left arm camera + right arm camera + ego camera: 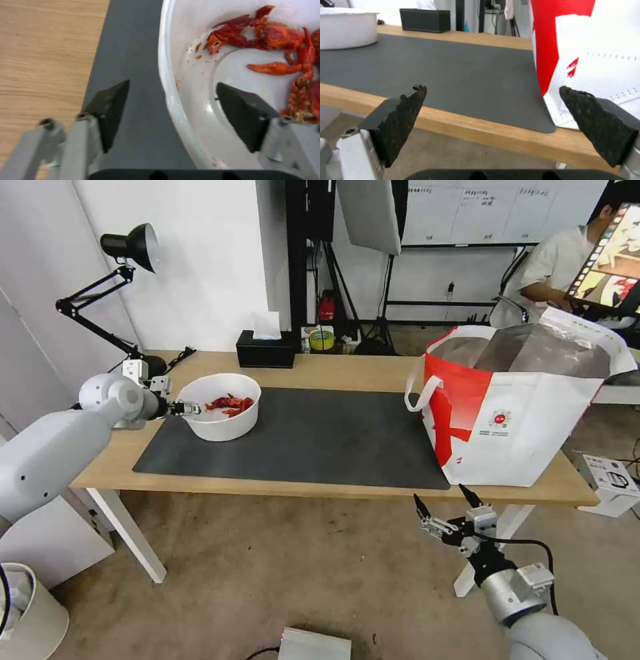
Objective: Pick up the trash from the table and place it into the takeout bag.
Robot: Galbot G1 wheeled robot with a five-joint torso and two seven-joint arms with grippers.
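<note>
The trash is a white bowl (220, 407) holding red shells (230, 404), standing on the left part of the dark grey mat (300, 437) on the table (347, 370). My left gripper (189, 409) is open at the bowl's left rim. In the left wrist view the left gripper (171, 100) straddles the bowl's wall (170, 82), one finger outside over the mat, the other inside near the shells (276, 37). The takeout bag (517, 403) stands open at the table's right end. My right gripper (443, 507) is held open just off the table's front edge, in front of the bag (596, 50).
A black tissue box (265, 349) sits at the back of the table. A black desk lamp (127, 250) stands at the back left corner. A white bin (27, 613) is on the floor at the left. A person sits behind the bag.
</note>
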